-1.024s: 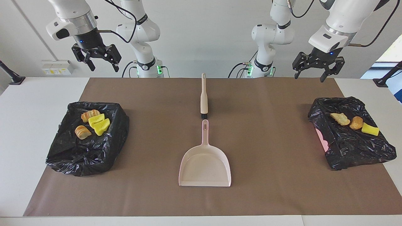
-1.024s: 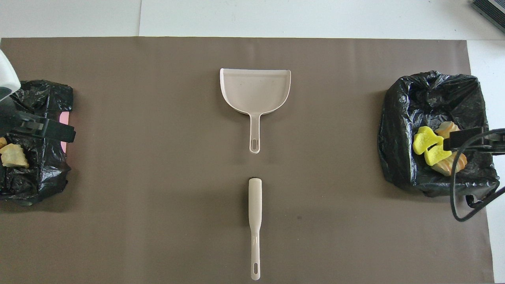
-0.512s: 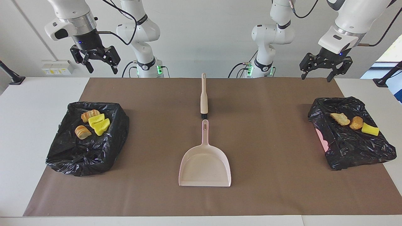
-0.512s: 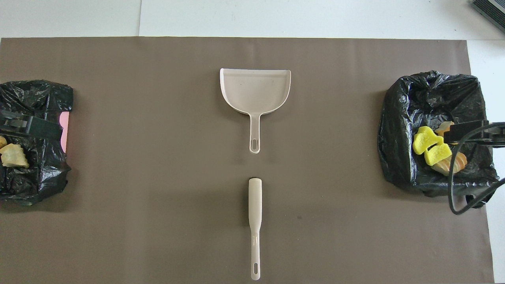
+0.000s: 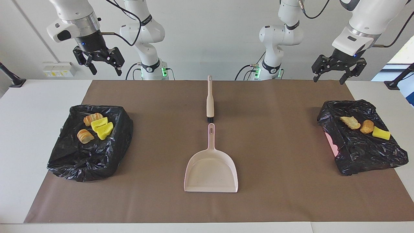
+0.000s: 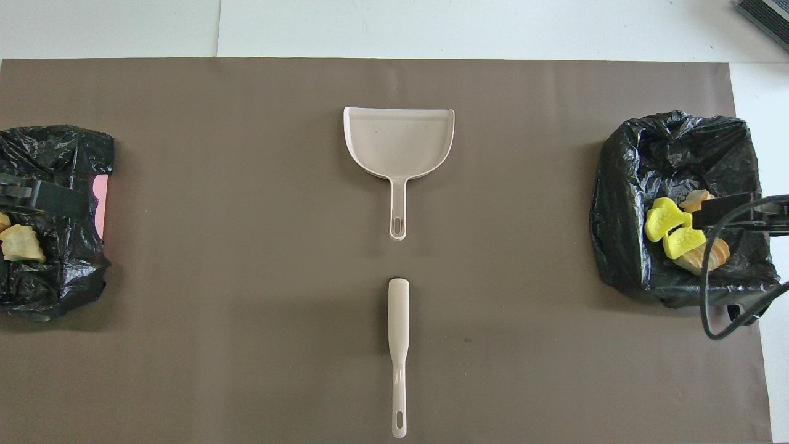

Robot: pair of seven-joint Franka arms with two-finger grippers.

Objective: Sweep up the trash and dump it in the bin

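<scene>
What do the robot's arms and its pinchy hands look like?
Both arms are glossy white with rounded joints and black rings. Each ends in a silver band and a black two-finger claw: the left gripper and the right gripper. Black cables loop along them, small blue lights glow above the claws, and green lights shine at the bases.

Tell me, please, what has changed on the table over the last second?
Both arms have stayed nearly still. The left gripper shifted slightly toward the table's outer edge; the right gripper barely moved. Both stay open and empty. The dustpan, brush, both bins and the trash have not moved.
</scene>
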